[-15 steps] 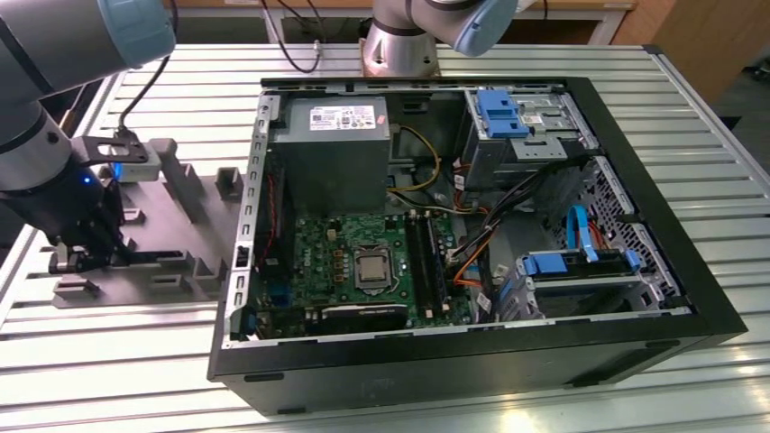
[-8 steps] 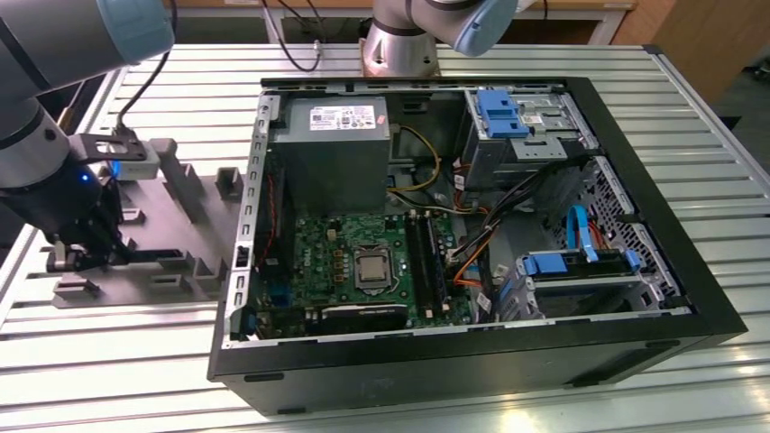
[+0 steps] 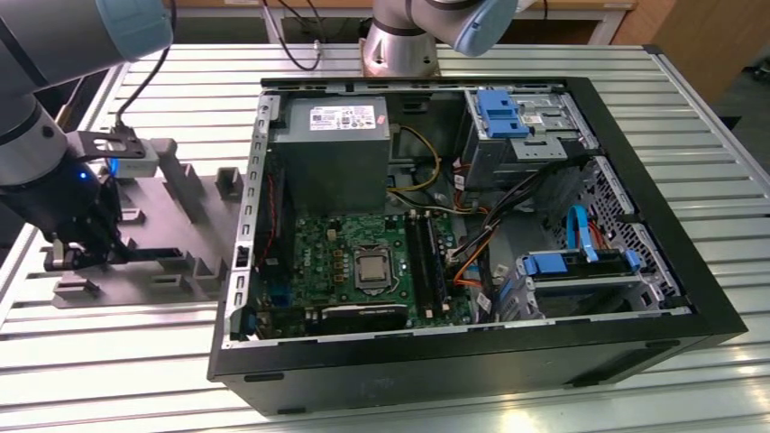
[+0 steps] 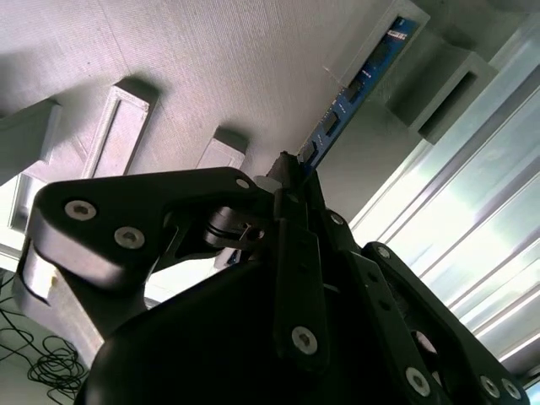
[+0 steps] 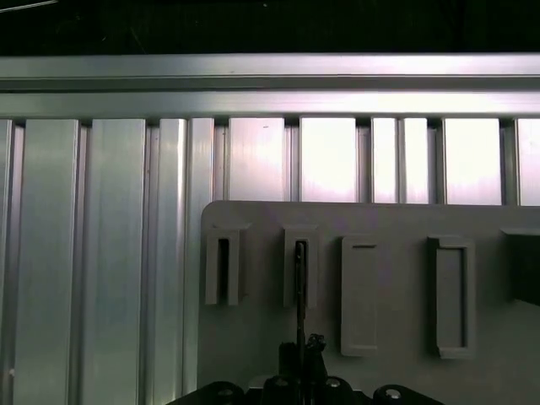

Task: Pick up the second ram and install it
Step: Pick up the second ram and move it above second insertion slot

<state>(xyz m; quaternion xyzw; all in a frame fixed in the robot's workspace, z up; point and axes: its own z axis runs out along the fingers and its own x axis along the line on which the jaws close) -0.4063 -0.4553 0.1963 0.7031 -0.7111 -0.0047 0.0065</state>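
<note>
Grey matt plastic forms the fixture [image 3: 180, 239] under the tool [image 3: 75, 255] in the exterior view. It is a flat plate with raised rectangular holders, laid on the ribbed aluminium bench [image 3: 121, 361]. The black steel case [image 3: 481, 365] stands open, well apart from the tool, toward the exterior view's right. Inside it, the green board [image 3: 319, 253] carries long black slots [image 3: 424, 262]. Whether any slot is already filled cannot be told.

In the second wrist view, the tool [image 4: 291, 179] has its black, bolted fingers [image 4: 291, 219] drawn together on the near end of the ram [image 4: 359, 89]. It is judged to be clamped on it. The ram is a thin, flat blue-green strip with small black chips. It runs away from the tool across the finely textured fixture [image 4: 211, 59] into a grey holder at its far end.

In the first wrist view, the ram [image 5: 299, 283] shows edge-on as a thin dark line. It leads from the tool [image 5: 305, 359] straight ahead into a narrow slotted holder.

Progress is judged early. The grasp appears made, but the ram sits in its holder and is not yet lifted. Transfer to the board and seating in a slot are not done.
</note>
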